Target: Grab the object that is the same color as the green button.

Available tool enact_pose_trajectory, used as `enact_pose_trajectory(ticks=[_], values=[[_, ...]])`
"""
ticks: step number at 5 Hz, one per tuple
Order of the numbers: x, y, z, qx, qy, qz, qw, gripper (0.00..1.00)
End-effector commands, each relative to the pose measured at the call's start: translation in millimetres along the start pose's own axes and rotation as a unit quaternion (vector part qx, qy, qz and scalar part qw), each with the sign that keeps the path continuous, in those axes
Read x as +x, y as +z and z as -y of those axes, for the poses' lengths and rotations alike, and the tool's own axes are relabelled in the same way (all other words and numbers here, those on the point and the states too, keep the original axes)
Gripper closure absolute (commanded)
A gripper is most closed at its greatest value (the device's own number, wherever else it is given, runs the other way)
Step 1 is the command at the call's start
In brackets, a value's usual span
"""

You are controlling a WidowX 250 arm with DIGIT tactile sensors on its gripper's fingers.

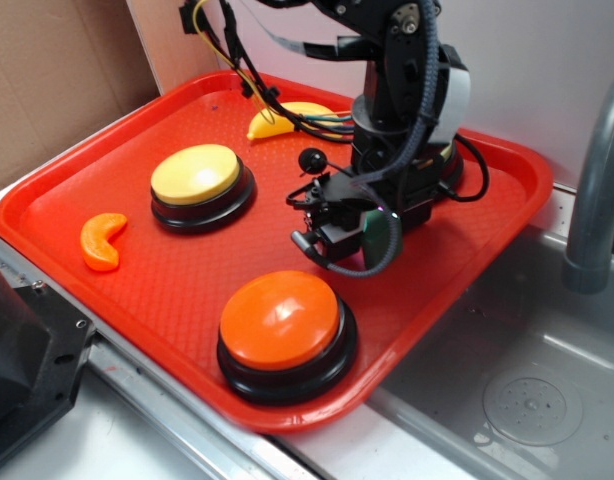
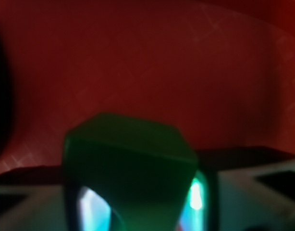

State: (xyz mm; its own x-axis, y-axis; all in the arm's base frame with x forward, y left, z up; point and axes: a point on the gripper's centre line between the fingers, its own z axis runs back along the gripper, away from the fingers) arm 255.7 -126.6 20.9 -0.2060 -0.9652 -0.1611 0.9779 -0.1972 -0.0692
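Observation:
The small dark green block [image 1: 382,233] sits between my gripper's [image 1: 367,240] fingers, low over the middle right of the red tray [image 1: 77,190]. In the wrist view the block [image 2: 130,159] fills the gap between the two fingers, blurred and very close, with red tray floor behind it. The gripper is shut on it. I cannot tell whether the block touches the tray. The green button is almost wholly hidden behind the arm; only a sliver of its black base [image 1: 459,172] shows at the back right.
A yellow-domed button [image 1: 197,175] stands at the back left and an orange-domed button [image 1: 280,320] at the front. An orange wedge [image 1: 102,242] lies at the left, a yellow banana [image 1: 277,118] at the back. A grey sink [image 1: 527,400] and faucet [image 1: 597,180] are to the right.

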Motion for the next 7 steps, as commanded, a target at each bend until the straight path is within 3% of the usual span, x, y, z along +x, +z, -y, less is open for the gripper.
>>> enact_pose_trajectory(ticks=[1,2,3,4,5,6,7], values=[[-32.5,46.2,16.8,0.047,0.196,0.05,0.978,1.0],[-50.6,82.4,23.7,0.024,0.315,0.045,0.948,1.0],[-58.9,105.5,40.3,0.012,0.43,0.047,0.901,1.0],[-77.8,125.7,52.8,-0.012,0.538,0.032,0.842,1.0],[-93.5,147.2,67.0,-0.02,0.639,0.03,0.769,1.0],[-92.8,164.2,78.7,-0.007,0.732,0.036,0.68,1.0],[-90.3,173.8,83.5,0.006,0.813,0.023,0.582,1.0]])
